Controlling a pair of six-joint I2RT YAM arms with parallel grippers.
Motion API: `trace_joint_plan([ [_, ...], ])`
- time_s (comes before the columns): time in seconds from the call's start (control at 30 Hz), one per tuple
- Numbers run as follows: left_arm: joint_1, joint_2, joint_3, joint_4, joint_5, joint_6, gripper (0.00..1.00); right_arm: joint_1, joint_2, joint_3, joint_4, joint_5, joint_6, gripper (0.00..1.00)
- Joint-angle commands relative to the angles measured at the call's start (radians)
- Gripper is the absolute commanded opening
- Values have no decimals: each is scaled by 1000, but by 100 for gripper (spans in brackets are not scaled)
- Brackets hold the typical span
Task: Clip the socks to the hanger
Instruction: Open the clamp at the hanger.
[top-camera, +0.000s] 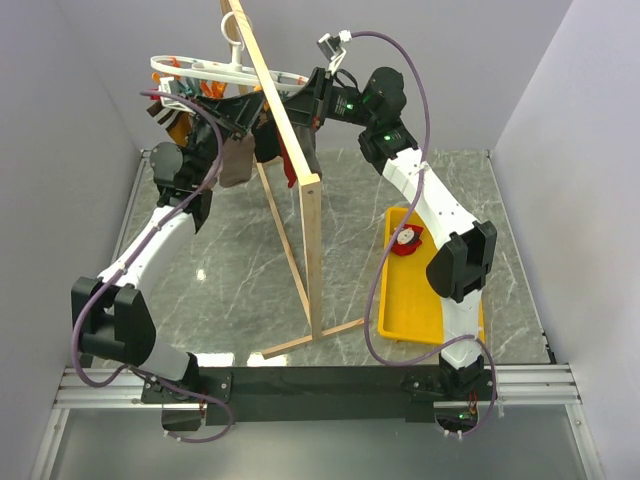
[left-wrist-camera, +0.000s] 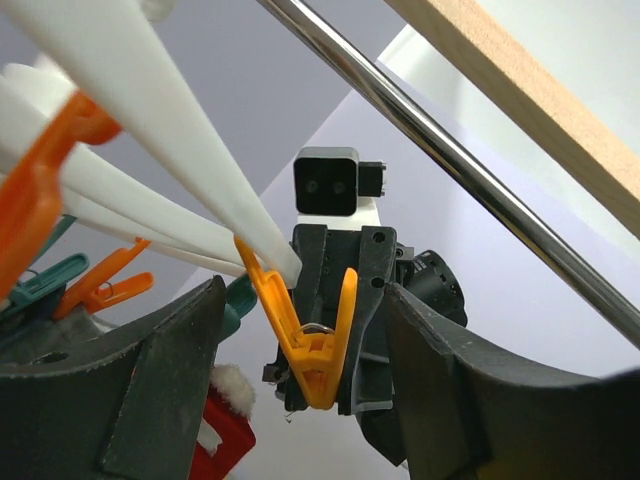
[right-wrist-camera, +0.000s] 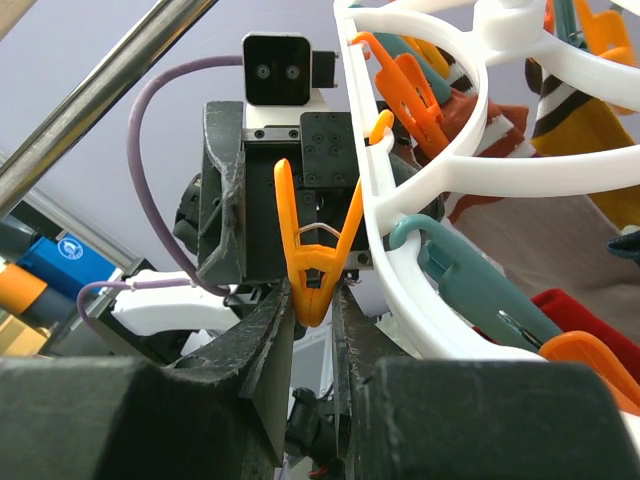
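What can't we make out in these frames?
Top view: clips on the hanger, too small and masked by the wooden rack.
Left wrist: red sock, cut off by the bottom edge and the left claw; whether the orange clip bites it is hidden.
Top view: second red sock in the yellow tray, partly behind the right arm.

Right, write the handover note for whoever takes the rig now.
Left gripper: open, straddling an orange clip on the hanger.
Right gripper: shut on that clip's lower end.
Socks: first red sock is up beside the left gripper, under the hanger; I cannot tell whether it is clipped. Second red sock lies in the yellow tray.
Done: several other socks clipped.
Left: clip the first sock, then fetch and clip the second.
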Motion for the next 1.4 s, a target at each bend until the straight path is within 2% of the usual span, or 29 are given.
trace_joint_plan([
  [0.0,-28,12,65,52,14,-7,69,8,-3,32,42,-17,-7,0],
  [0.2,-29,-3,53,69,-15,1,63,8,-6,27,33,-16,-19,0],
  [0.43,-29,-35,30,34,-71,28,62,5,-14,32,4,-11,-52,0],
  [0.83,-29,-32,45,-2,-53,53,52,8,-11,40,-5,-8,-62,0],
  [0.93,-31,-34,47,-2,-47,59,45,6,-14,41,-18,-5,-77,0],
  [1.03,-29,-29,50,-5,-36,68,35,6,-18,41,-42,1,-105,0],
  [1.07,-29,-28,52,-2,-33,68,27,8,-20,43,-54,6,-111,0],
  [1.13,-29,-23,50,15,-24,65,23,6,-24,41,-62,10,-125,1],
  [1.23,-29,-17,61,14,-9,82,19,8,-35,30,-96,22,-163,5],
  [1.33,-29,-15,76,1,-1,111,17,6,-55,24,-143,29,-216,20],
  [1.37,-29,-18,81,-14,-2,122,17,6,-61,29,-175,27,-235,28],
])
